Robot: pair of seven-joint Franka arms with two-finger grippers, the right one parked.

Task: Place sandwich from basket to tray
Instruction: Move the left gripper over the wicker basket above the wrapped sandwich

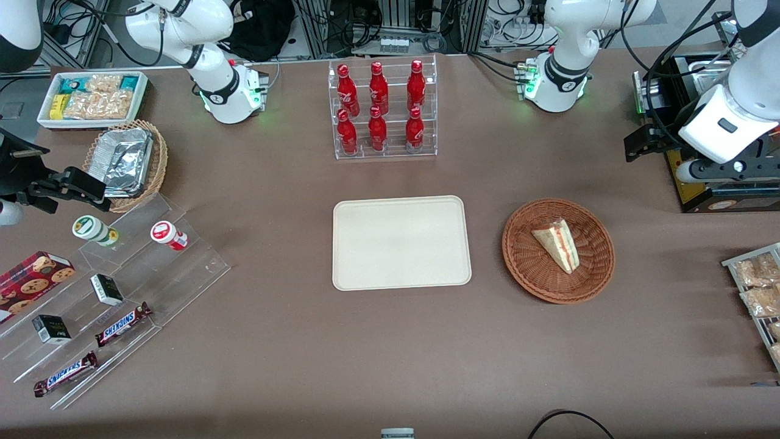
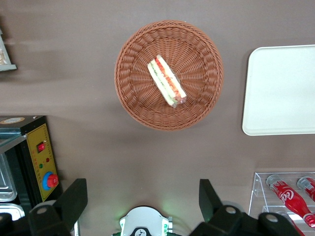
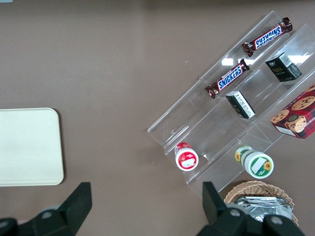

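The sandwich (image 1: 557, 242), a white bread wedge with red and green filling, lies in the round reddish-brown wicker basket (image 1: 518, 256). The cream tray (image 1: 401, 241) sits bare beside the basket, toward the parked arm's end. My left gripper (image 1: 640, 143) hangs high above the table, farther from the front camera than the basket and toward the working arm's end. It is open and empty. The left wrist view shows the gripper (image 2: 141, 194) with fingers (image 2: 74, 201) wide apart, the sandwich (image 2: 167, 81) in the basket (image 2: 133, 93), and the tray (image 2: 280, 88).
A clear rack of red bottles (image 1: 384, 110) stands farther from the camera than the tray. A black control box (image 1: 713, 183) sits under my gripper. Snack packets (image 1: 758, 286) lie at the working arm's table edge. A clear stepped shelf (image 1: 122, 292) with snacks lies toward the parked arm's end.
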